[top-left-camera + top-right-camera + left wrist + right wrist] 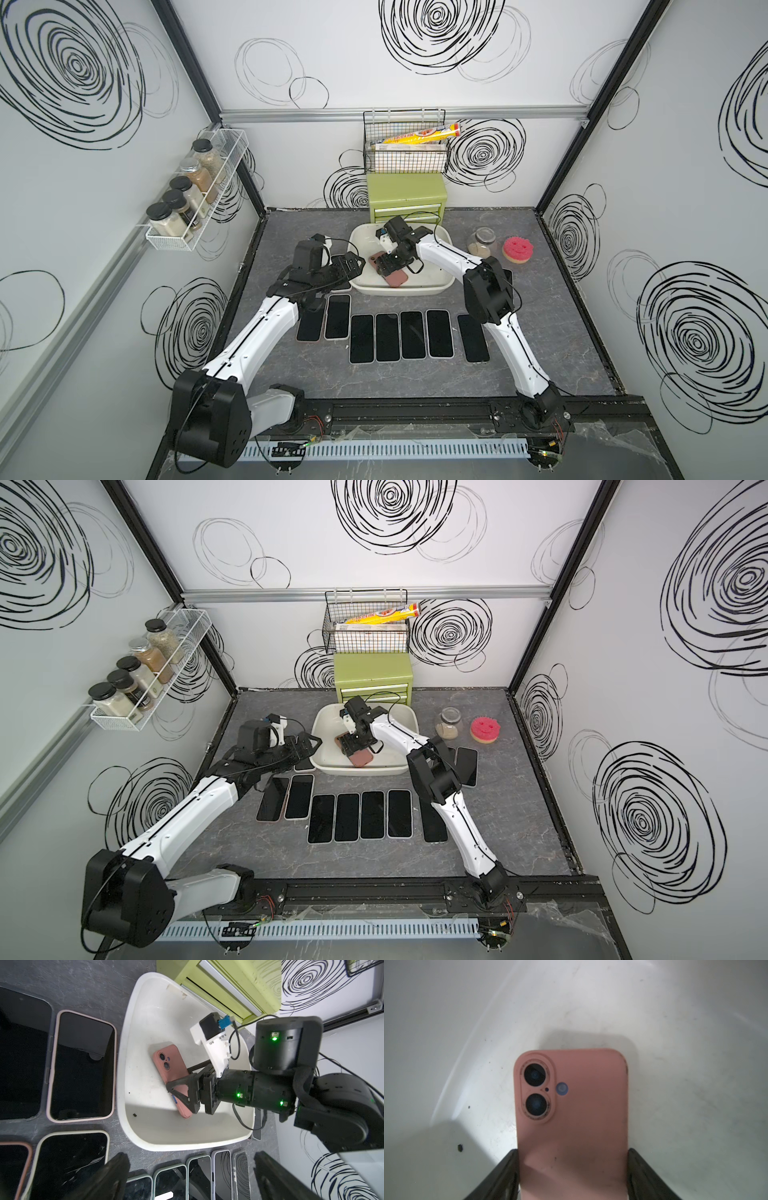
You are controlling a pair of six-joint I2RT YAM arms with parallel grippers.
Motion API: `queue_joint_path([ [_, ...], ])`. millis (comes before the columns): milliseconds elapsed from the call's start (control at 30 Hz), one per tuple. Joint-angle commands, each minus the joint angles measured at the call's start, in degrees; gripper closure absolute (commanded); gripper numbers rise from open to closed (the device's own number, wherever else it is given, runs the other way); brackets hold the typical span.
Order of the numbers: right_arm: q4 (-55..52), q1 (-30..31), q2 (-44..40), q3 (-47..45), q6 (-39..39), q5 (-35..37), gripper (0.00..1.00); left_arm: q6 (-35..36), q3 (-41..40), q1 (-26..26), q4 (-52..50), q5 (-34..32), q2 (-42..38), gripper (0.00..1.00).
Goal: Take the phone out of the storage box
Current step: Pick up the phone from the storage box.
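Pink-cased phone point(577, 1109) inside the off-white storage box point(419, 290), back upward with the lenses showing. In both top views its long axis runs diagonally, with the camera end toward the box's left wall and the plain end toward the near rim. Right hand point(572, 1155) is closed across the phone's width, one finger point(506, 1167) against each long edge near the middle. Left hand point(351, 266) is spread wide and holds nothing, above other phones point(83, 1064) on the table point(415, 386) beside the box.

Green drawer chest point(405, 189), black wire basket point(405, 163), glass jar point(482, 243), pink sponge point(518, 248) (smiley face), racked spice jars point(168, 224).
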Motion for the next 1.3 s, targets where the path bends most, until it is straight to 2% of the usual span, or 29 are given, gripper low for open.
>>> queue_joint_path([
  [0, 4.30, -4.79, -8.14, -1.60, 7.57, -13.49, 0.60, -2.20, -2.54, 0.11, 6.75, 3.57, -1.58, 0.01],
  [133, 16.21, -8.13, -13.03, -9.69, 14.94, -27.80, 0.60, -6.13, -5.70, 0.40, 13.71, 7.09, -2.25, 0.01],
  [267, 33.04, -10.40, -18.40, -20.20, 26.42, -37.34, 0.60, -10.50, -7.62, 0.52, 21.98, 10.31, -2.34, 0.01],
  [367, 61.14, -11.61, -22.74, -32.12, 45.09, -45.03, 0.60, -15.52, -8.87, 0.47, 31.13, 14.00, -1.54, 0.01],
  [433, 84.84, -11.82, -24.24, -39.58, 61.95, -46.13, 0.60, -20.88, -10.38, 0.37, 39.78, 16.23, -0.35, 0.01],
  [533, 110.92, -11.83, -21.87, -41.66, 82.70, -46.68, 0.60, -27.62, -11.66, -0.08, 50.85, 17.75, 2.04, 0.01],
  [633, 126.35, -11.87, -18.87, -40.33, 96.14, -44.83, 0.60, -33.49, -12.13, -1.12, 61.21, 18.78, 4.64, 0.01],
  [733, 136.55, -11.87, -16.49, -38.22, 105.06, -41.20, 0.60, -39.18, -12.88, -1.54, 70.50, 19.15, 6.44, 0.01],
  [867, 143.64, -11.73, -13.95, -33.89, 113.13, -37.77, 0.60, -45.29, -13.54, -1.64, 79.36, 18.00, 7.92, 0.01],
  [1033, 147.74, -11.12, -12.82, -29.88, 118.43, -32.21, 0.60, -50.47, -12.04, -2.38, 90.43, 14.45, 10.05, 0.01],
  [1267, 147.31, -9.12, -12.26, -24.93, 121.94, -28.04, 0.60, -59.64, -7.85, -6.05, 109.02, 10.07, 19.16, 0.01],
])
